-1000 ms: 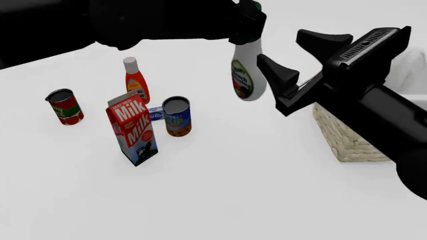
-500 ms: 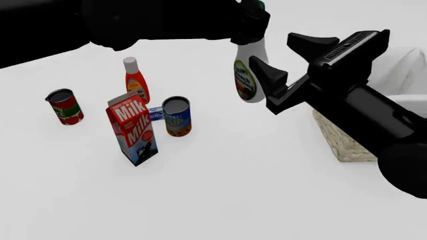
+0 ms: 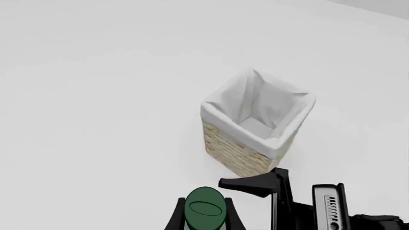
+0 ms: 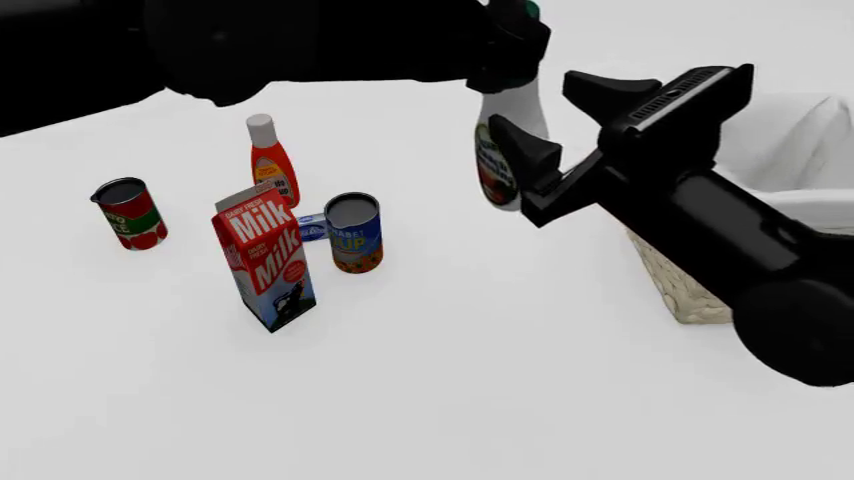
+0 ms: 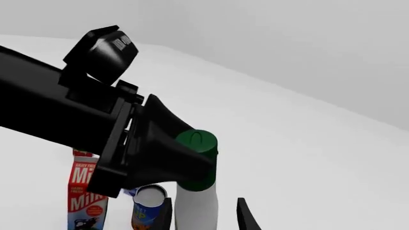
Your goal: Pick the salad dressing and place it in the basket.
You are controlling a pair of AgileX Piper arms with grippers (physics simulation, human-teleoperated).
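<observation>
left gripper (image 4: 507, 45) pinching dressing (image 4: 501, 150) by cap, aloft | right gripper (image 4: 567, 135) spread beside it | step: carry/handover | next: move over basket (image 4: 694, 290), release

Two bottles (image 4: 501, 150), two cans (image 4: 354, 232), one carton (image 4: 266, 255).

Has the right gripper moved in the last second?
Yes. In the front view the right gripper has shifted left, away from the basket and closer to the salad dressing.
</observation>
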